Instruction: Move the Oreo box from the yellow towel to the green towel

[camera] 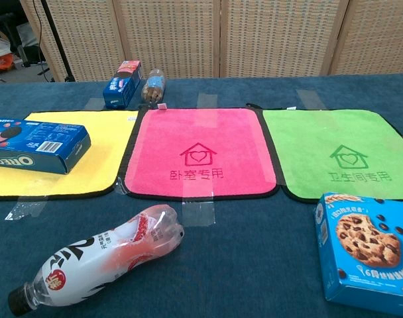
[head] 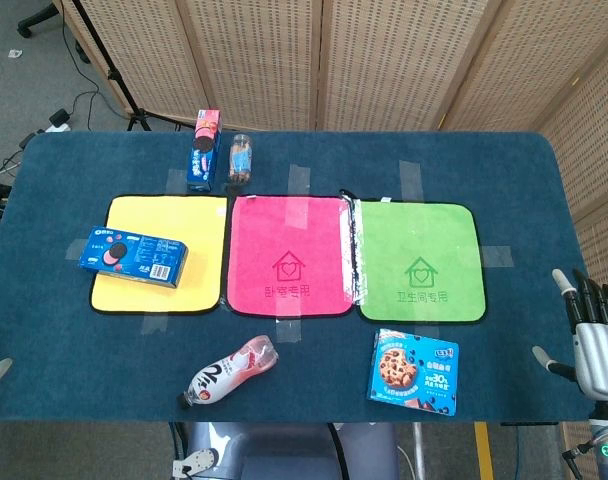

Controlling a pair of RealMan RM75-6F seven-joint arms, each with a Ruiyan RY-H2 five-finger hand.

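Three square towels lie side by side on a dark blue table (head: 504, 160): the blue rectangular Oreo box (head: 133, 254) rests flat on the yellow towel (head: 184, 225), well apart from the green towel (head: 419, 258). At the table's edge, the right hand (head: 596, 335) hovers with fingers spread, holding nothing; the left hand is mostly out of sight.
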